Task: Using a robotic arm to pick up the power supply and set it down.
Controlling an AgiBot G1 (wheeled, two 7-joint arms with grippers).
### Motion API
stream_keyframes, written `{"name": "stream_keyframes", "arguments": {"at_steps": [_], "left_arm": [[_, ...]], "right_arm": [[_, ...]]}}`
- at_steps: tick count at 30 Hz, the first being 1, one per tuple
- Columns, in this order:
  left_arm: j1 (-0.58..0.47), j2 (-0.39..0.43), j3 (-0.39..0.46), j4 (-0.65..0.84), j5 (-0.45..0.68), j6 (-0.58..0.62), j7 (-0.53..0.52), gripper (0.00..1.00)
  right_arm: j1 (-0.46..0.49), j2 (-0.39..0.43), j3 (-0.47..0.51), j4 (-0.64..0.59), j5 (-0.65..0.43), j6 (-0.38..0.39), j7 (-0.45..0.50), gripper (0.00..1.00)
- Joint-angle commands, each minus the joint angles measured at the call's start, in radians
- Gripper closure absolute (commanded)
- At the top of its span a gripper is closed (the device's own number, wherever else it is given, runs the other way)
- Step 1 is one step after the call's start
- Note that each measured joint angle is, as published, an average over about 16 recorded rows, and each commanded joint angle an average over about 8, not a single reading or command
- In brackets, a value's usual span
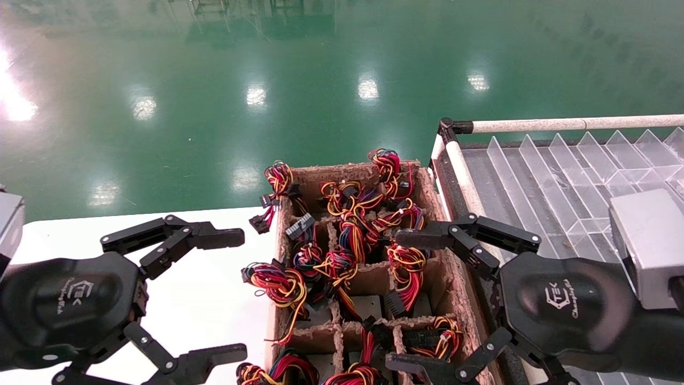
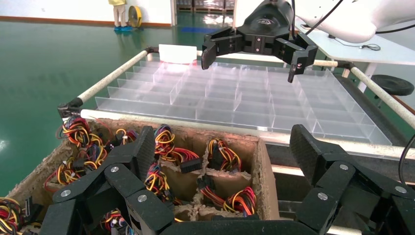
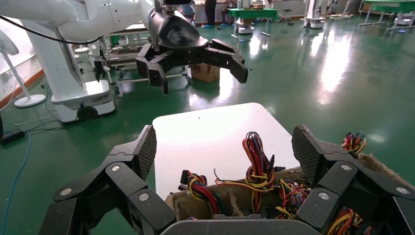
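- Head view: my left gripper (image 1: 235, 294) hovers at 8 o'clock over the white table (image 1: 224, 267), fingers spread wide and holding nothing.
- My right gripper (image 1: 402, 300) sits at 4 o'clock over the right edge of the cardboard crate (image 1: 427, 187), also spread wide and empty.
- The crate fills 6 o'clock. Grey faces, apparently of power supplies (image 1: 368, 307), show in several cells among the wire bundles (image 1: 280, 283). Most other boxes are hidden.
- A clear divider tray (image 1: 561, 176) lies at 3 o'clock.
- Left wrist view: my left gripper (image 2: 223, 147) gapes above the crate (image 2: 259, 161). Beyond it, the right gripper (image 2: 252, 58) hangs open over the tray (image 2: 220, 98).
- Right wrist view: my right gripper (image 3: 226, 147) is wide over the bundles (image 3: 257, 166), with the left gripper (image 3: 199, 76) open beyond the table (image 3: 215, 132).
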Motion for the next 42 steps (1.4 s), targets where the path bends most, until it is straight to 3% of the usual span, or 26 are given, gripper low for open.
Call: {"name": "stream_keyframes", "arguments": {"at_steps": [1,22,30,42], "left_arm": [[0.000,0.000,0.000,0.000,0.000,0.000,0.000,0.00],[0.000,0.000,0.000,0.000,0.000,0.000,0.000,0.00],[0.000,0.000,0.000,0.000,0.000,0.000,0.000,0.97],[0.000,0.000,0.000,0.000,0.000,0.000,0.000,1.00]], "right_arm": [[0.000,0.000,0.000,0.000,0.000,0.000,0.000,0.00],[0.000,0.000,0.000,0.000,0.000,0.000,0.000,0.00],[0.000,0.000,0.000,0.000,0.000,0.000,0.000,0.00],[0.000,0.000,0.000,0.000,0.000,0.000,0.000,0.00]]}}
